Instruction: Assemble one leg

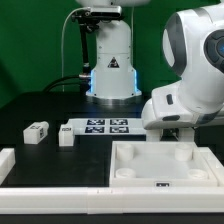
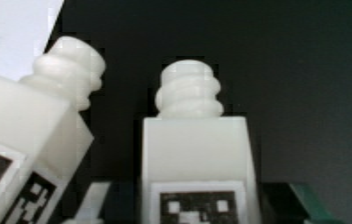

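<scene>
Leg (image 2: 198, 150) sits beside a second leg (image 2: 31, 120), long axes seemingly parallel, threaded tips pointing alike. Whether the gripper (image 2: 199, 205) clasps it, one cannot tell.

The leg (image 2: 199, 150) and second leg (image 2: 40, 115) are white with black-and-white square tags. The desk (image 1: 85, 155) is black; the panel (image 1: 165, 165) and tag-patterned marker board (image 1: 100, 126) are white.

leg (image 1: 67, 134) just beside marker board (image 1: 105, 126), exterior view's left; panel (image 1: 122, 165) in front.

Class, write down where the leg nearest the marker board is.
In the exterior view's left half, the leg sits on the table beside the marker board's left end, with another leg further left.
</scene>
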`<action>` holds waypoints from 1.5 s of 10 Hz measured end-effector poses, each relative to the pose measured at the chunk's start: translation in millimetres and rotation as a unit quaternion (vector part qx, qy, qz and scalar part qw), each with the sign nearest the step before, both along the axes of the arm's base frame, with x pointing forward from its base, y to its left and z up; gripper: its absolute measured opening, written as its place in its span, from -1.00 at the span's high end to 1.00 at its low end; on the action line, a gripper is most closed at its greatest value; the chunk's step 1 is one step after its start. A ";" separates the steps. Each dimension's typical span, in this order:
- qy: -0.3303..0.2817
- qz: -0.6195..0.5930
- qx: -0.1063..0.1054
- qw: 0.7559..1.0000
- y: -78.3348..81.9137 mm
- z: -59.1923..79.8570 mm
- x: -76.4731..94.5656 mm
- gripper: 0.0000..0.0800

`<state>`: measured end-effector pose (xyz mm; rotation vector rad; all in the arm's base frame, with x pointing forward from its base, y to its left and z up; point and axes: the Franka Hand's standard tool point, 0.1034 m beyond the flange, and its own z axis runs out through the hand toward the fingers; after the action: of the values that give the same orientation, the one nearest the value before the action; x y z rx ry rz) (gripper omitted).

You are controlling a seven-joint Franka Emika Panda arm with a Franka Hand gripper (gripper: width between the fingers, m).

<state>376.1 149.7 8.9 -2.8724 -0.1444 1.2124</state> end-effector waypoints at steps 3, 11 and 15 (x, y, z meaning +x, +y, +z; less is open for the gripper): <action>-0.001 -0.001 -0.001 1.000 -2.9 10.8 2.6 0.28; -0.161 -0.010 0.011 0.987 -6.0 57.4 27.7 0.28; -0.336 -0.017 0.033 0.941 -18.0 70.1 58.4 0.28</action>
<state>434.5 131.8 79.0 -3.0727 -0.1358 0.1681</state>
